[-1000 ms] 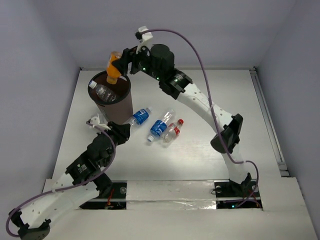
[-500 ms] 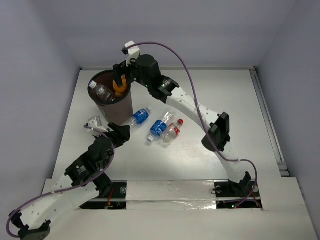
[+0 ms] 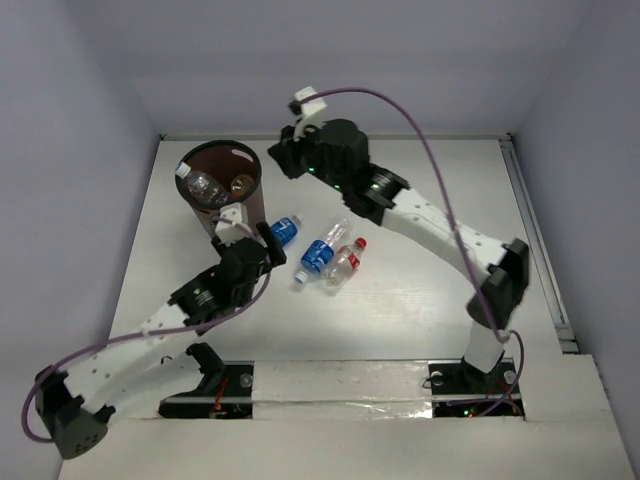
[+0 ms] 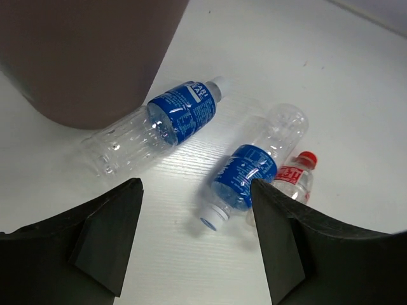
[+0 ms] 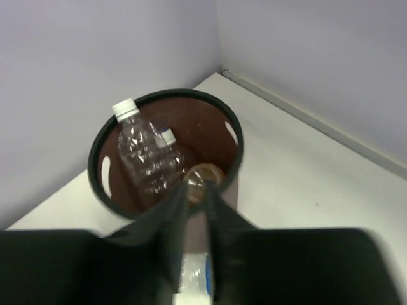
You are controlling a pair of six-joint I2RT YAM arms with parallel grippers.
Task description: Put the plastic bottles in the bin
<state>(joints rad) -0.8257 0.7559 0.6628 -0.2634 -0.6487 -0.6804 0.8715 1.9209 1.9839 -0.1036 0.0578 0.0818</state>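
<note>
1. From the top camera, I am seeing the round, tapered brown bin (image 3: 179,178) holding a ribbed clear bottle (image 3: 207,186) and the orange bottle (image 3: 241,184). Three more are lying on the white surface (image 3: 420,290): the first blue-label bottle (image 3: 283,230) beside the bin, then the second blue-label bottle (image 3: 322,253) and the red-capped bottle (image 3: 345,265) side by side. The left hand (image 3: 263,240) is hovering beside the first blue-label bottle, and the right hand (image 3: 285,160) is hanging just right of the bin.
2. On the left wrist camera, the left hand's matte black fingers (image 4: 105,235) are standing spread wide, grasping nothing, above the three crinkled see-through bottles.
3. On the right wrist camera, the right hand's fingers (image 5: 172,229) are showing narrowly parted and empty above the bin's smooth rim, with both bottles resting inside.
</note>
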